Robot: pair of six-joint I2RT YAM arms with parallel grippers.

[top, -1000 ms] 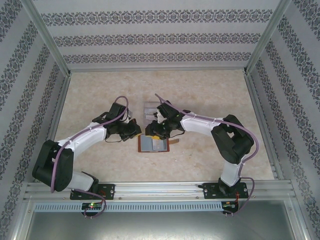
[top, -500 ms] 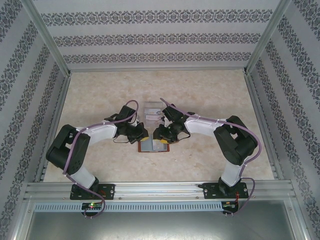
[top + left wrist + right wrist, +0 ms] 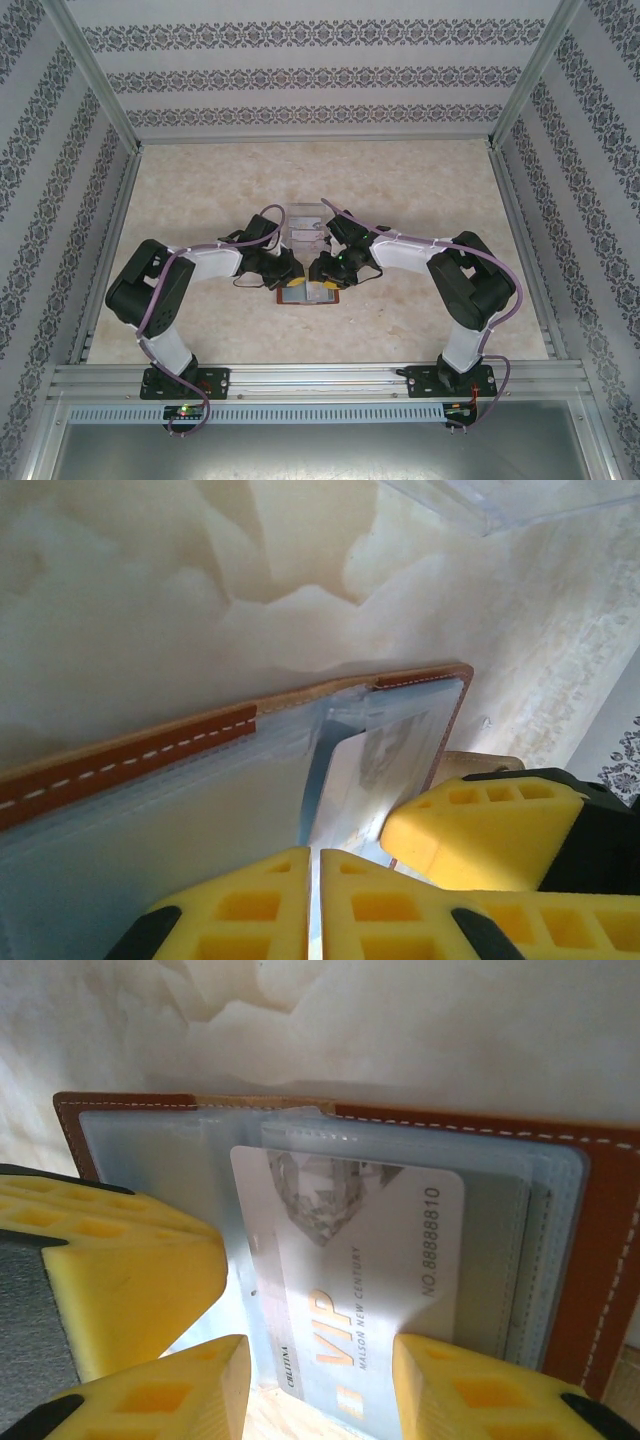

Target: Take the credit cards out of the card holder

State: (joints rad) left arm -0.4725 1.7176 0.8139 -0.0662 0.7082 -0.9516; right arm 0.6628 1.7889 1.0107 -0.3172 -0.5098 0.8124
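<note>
From my right wrist I am reading the card (image 3: 350, 1250): "VIP" in gold, "NO.88888810" along one long edge, small print ending "NEW CENTURY", and a grey faceted picture at its far end; the card is lying face up in the open holder (image 3: 610, 1220), its far part sitting under a clear grey-blue pocket (image 3: 500, 1220), its near end lying between my right fingers (image 3: 316, 271); those fingers are standing partly apart, one at each long edge of the card, and I cannot tell whether they are pinching it; my left fingers (image 3: 292, 274) are standing nearly together, a thin slit between them, their tips hanging over the pockets; whether they are gripping anything I cannot tell; from my left wrist the print is coming through as a blur, while the holder's white-stitched brown rim and a corner of the tray (image 3: 500, 500) are showing; from above, the holder is lying open on the table (image 3: 420, 200) between both arms, the tray just beyond it; its contents are too small to make out.
</note>
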